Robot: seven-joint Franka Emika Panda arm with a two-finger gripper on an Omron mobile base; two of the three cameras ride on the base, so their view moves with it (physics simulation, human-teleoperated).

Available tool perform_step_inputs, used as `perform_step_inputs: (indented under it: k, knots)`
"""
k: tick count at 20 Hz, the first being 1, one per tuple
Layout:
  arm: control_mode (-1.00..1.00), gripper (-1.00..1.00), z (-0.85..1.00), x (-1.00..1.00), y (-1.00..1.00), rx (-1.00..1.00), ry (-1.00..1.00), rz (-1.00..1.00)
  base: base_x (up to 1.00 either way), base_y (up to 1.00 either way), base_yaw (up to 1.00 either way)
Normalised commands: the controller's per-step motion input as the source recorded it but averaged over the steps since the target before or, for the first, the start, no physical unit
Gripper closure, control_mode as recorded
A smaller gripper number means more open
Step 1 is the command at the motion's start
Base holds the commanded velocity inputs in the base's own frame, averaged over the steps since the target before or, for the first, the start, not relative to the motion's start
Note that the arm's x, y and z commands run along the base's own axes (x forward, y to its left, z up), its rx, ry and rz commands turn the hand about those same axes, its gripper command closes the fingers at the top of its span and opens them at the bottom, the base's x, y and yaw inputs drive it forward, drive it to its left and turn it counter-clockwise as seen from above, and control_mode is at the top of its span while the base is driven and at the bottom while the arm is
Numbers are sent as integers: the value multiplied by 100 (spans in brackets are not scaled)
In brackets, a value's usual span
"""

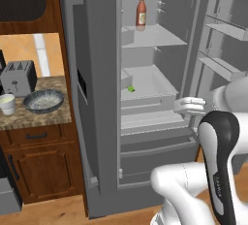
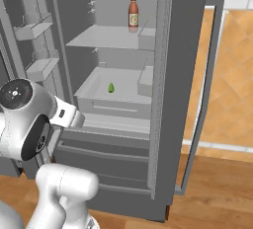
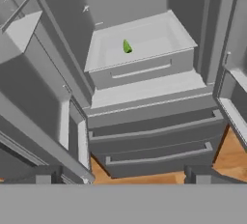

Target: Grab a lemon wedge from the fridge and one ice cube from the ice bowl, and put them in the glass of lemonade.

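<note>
The left base view takes in the bench (image 1: pixel 43 117) beside the fridge (image 1: pixel 97 73), with the glass of lemonade (image 1: pixel 7 104) at its left edge, the ice bowl (image 1: pixel 43 101) just right of it and a toaster (image 1: pixel 18 77) behind both; the right base view shows instead the tiled wall and the fridge's open door edge-on. The lemon wedge (image 1: pixel 131 88) lies in the open tray of the fridge's middle shelf, toward its left wall as seen from the left camera, with bare tray all around it. A red-brown bottle (image 1: pixel 141 13) stands alone on the upper shelf, well above. In the hand view the wedge (image 3: pixel 127 47) sits in the tray past the drawer fronts, and the gripper (image 3: pixel 119 175) is spread wide, its two tips far apart at the bottom, holding nothing. The hand (image 1: pixel 190 105) hovers outside the fridge, right of the tray's front lip.
</note>
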Motion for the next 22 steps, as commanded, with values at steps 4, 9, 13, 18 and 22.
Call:
perform_step_inputs:
  k: [4,9,13,18,22]
  knots:
    - [100,-100,0,3,0,0,0,0,19,-1,0]
    - [100,-100,0,0,0,0,0,0,91,-5,0]
    - [100,-100,0,0,0,0,0,0,100,0,0]
    - [-100,-100,-41,43,0,-8,5,0,34,0,0]
    - [-100,-100,-70,66,0,-15,10,0,0,0,0]
